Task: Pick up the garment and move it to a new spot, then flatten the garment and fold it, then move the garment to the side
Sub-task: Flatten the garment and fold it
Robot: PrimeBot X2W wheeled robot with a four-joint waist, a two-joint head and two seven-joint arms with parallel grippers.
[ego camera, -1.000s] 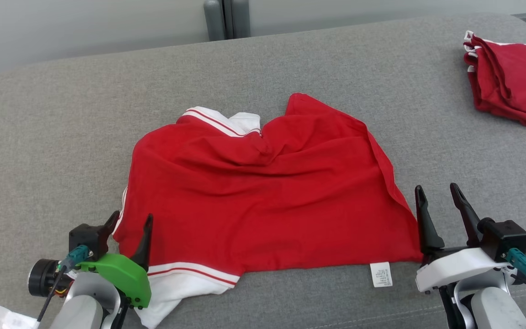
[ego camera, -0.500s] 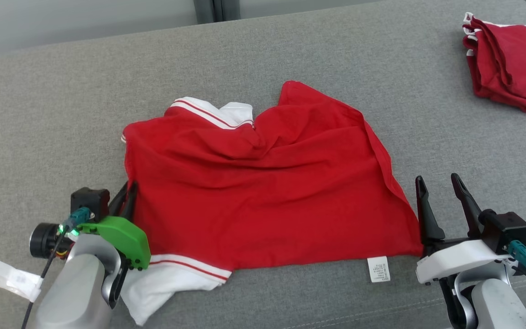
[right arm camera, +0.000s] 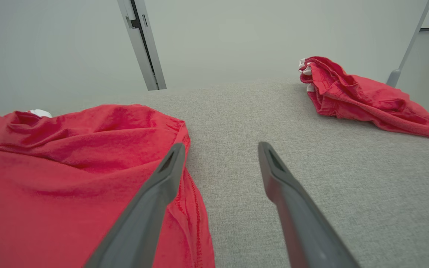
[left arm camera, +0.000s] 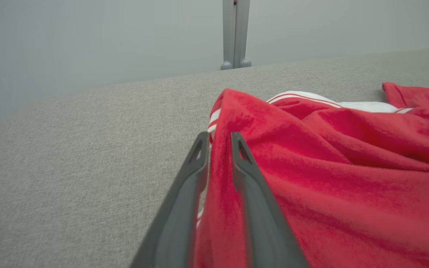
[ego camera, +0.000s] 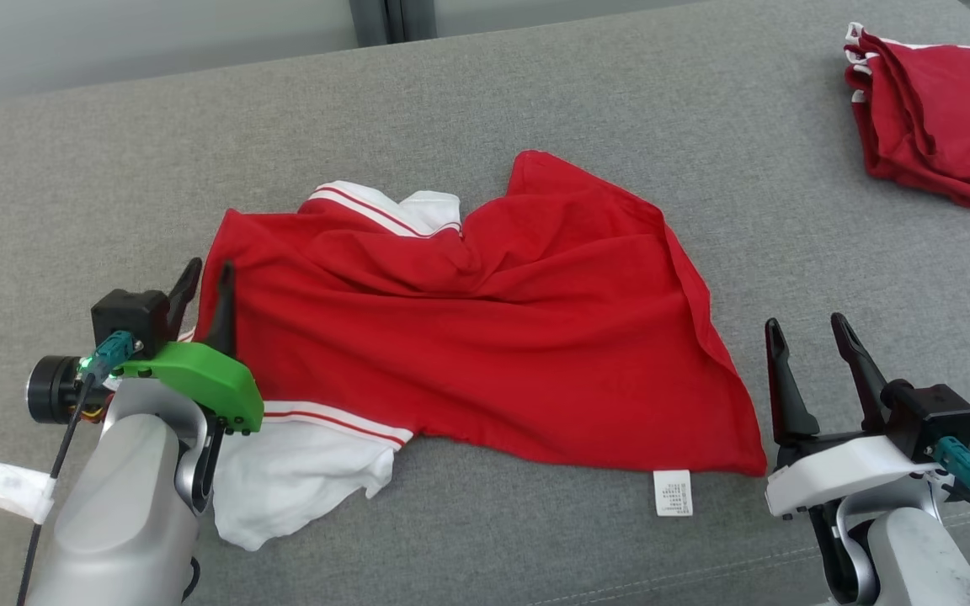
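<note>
- Head view: crumpled red white-trimmed cotton shirt lies centred; flattening is in hand.
- Left gripper narrowly straddles its nine-o'clock edge; clamped or not, I cannot tell.
- Right gripper, spread, next needs the four-o'clock corner.

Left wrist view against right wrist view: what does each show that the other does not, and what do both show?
Left wrist view, not the right: the left gripper, fingers narrowly apart astride the edge of the red shirt, and its striped white trim. Right wrist view, not the left: the open right gripper and a folded red garment beyond. Both: the red shirt on the grey cushion.
</note>
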